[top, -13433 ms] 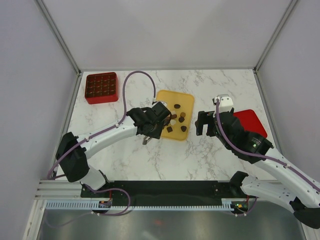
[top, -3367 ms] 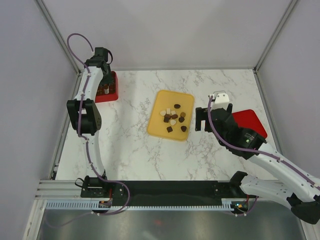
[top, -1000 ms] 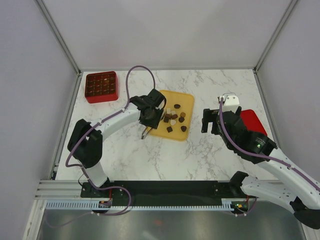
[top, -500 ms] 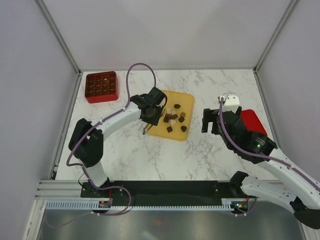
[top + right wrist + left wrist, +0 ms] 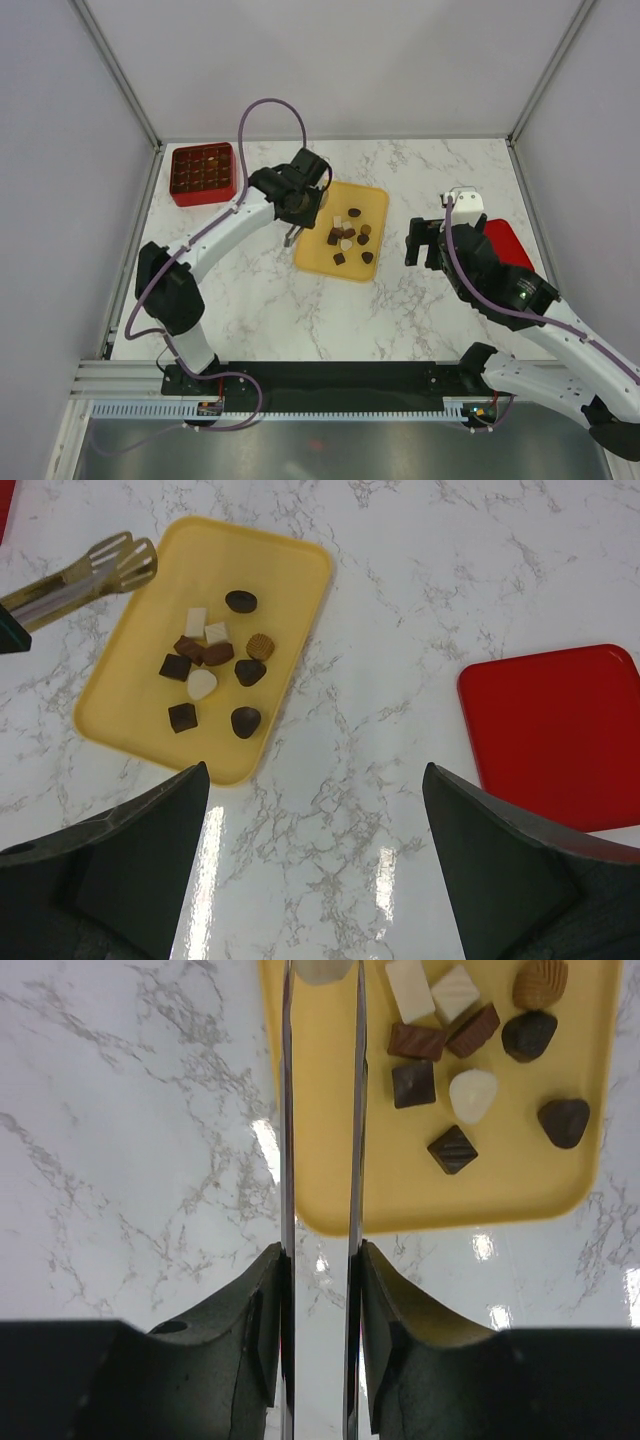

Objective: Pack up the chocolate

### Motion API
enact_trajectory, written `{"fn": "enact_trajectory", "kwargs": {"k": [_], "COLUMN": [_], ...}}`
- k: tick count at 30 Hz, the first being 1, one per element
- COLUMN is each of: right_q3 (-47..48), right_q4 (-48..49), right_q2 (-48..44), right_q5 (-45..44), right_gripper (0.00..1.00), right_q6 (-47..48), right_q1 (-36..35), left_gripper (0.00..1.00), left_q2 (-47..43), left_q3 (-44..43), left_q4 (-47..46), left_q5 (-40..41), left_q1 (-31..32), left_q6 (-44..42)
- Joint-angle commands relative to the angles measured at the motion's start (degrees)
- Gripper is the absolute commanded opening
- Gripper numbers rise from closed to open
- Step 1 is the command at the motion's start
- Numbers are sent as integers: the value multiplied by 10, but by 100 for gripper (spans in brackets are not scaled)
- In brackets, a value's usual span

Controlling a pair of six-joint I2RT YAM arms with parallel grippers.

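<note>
Left claw [image 5: 320, 1260]: clenched on slim metal tongs [image 5: 75, 575] that run along the left edge of the flat yellow plastic tray [image 5: 290, 580], tips toward its far end
Chocolate [image 5: 201, 684]: eleven small dark, brown and cream pieces clustered on the tray; a pale lump [image 5: 320, 968], seemingly one more, sits between the tong tips
Bearing: red gridded square box [image 5: 204, 202] lies far-left of the left claw; left arm nearer
Right claw [image 5: 312, 780]: released, empty, hovering above the marble desk [image 5: 260, 300] right of the tray
</note>
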State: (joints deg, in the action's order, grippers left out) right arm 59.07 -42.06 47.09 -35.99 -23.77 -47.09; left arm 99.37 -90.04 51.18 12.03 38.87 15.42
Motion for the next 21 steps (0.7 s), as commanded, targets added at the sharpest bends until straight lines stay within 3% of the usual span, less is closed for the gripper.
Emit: {"fn": "enact_trajectory", "kwargs": {"k": [1,8,14,21], "right_q3": [8,3,-3,-8], "right_q4": [5,15,37,58], "right_q2": [-8,-10,-3,9], "right_q5": [5,14,45,47], "right_gripper": [96,96,96,96], "right_q6": [-5,-4,-4,7], "right_q1": [0,0,0,1], "left_gripper": [34,34,35,35], "left_q2": [-12,34,81,174], "left_q3": [-77,-223,-285,-364], "left_q4": [35,72,67,52], "left_q5": [40,32,29,22], "left_q1": [-36,-171,-288,-364], "left_q6": [-2,-13,-6,5]}}
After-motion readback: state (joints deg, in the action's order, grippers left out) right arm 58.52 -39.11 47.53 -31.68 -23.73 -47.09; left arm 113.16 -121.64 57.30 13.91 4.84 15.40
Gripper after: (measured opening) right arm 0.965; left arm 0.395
